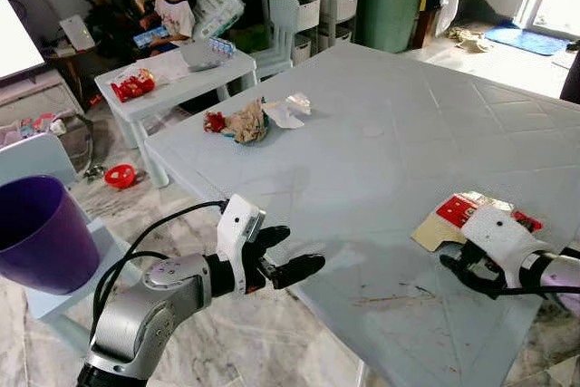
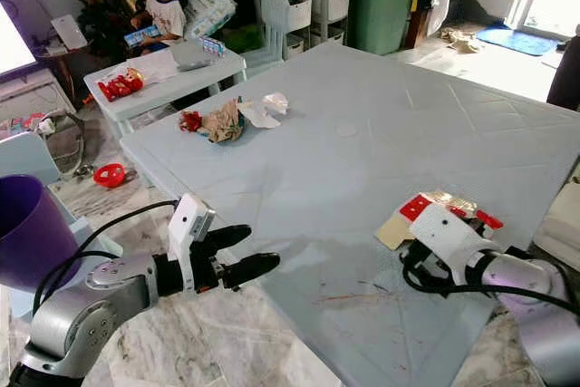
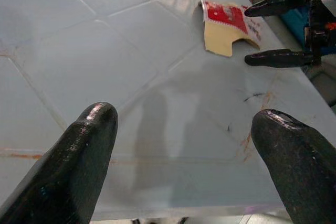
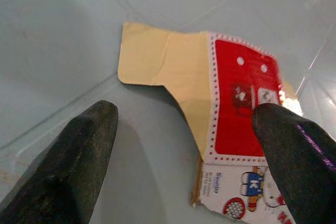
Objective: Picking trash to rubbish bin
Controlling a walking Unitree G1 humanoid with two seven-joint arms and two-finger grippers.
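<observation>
Reaching for the torn carton

Right claw (image 4: 184,129) spread over the torn carton (image 4: 220,108) lying flat on the worktop (image 1: 362,188); next, lower and pinch. Left claw (image 3: 184,140) spread, empty.

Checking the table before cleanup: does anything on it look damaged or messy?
Yes. A torn, flattened red carton piece lies near the table's edge under the open right tool. Crumpled wrappers sit at the far corner; reddish-brown smears mark the near edge.
</observation>
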